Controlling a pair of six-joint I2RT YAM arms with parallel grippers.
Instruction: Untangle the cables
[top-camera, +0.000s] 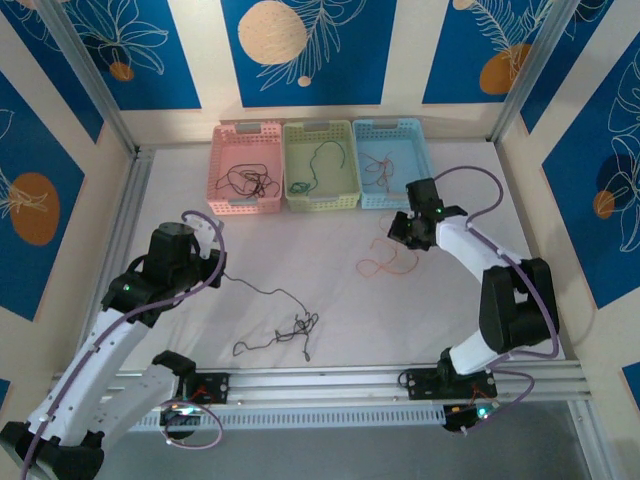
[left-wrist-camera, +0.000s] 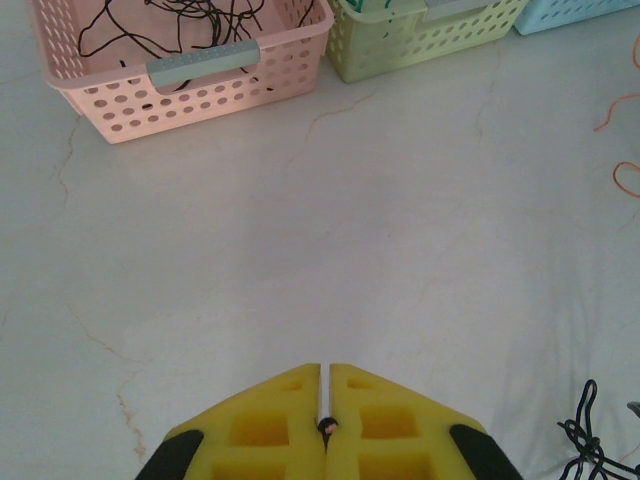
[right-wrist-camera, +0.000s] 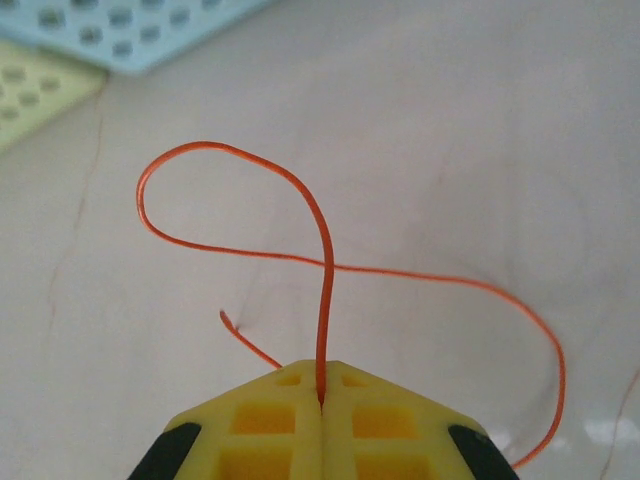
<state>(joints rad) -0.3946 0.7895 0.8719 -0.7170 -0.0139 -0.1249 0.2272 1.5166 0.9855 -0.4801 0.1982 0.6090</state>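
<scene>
**Right gripper (right-wrist-camera: 322, 388) clamped on an orange cable (right-wrist-camera: 327, 290); release and re-grip come next**

The right gripper's yellow jaws are pressed fully together, with the orange cable pinched in the seam between them. Straight out from the tips the wire rises, arcs over to the left in a loop and crosses itself. One long tail sweeps off to the right and curls back toward the gripper, and a short free end pokes out just left of the jaws. Beyond the loop lies bare table (right-wrist-camera: 450, 120). Farther off, up and to the left, are corners of the green basket (right-wrist-camera: 30, 90) and the blue basket (right-wrist-camera: 130, 35).

The left gripper (left-wrist-camera: 325, 390) is shut as well. A dark speck sits in its seam. Seen from above, a thin black cable (top-camera: 260, 289) runs from its tips to a small black tangle (top-camera: 296, 328), so it appears to be pinching that strand's end. The tangle lies low to this gripper's right. Far ahead and to the left stands the pink basket (left-wrist-camera: 130, 105), with black wires inside.

The orange cable lies well apart from the black tangle, so it looks already freed, and the step in hand is the pick-up for sorting. The next move calls for letting go of the wire and closing the jaws again. The wire is not yet in the blue basket beyond the gripper. The springy tail could drag or hang over the rim.
</scene>
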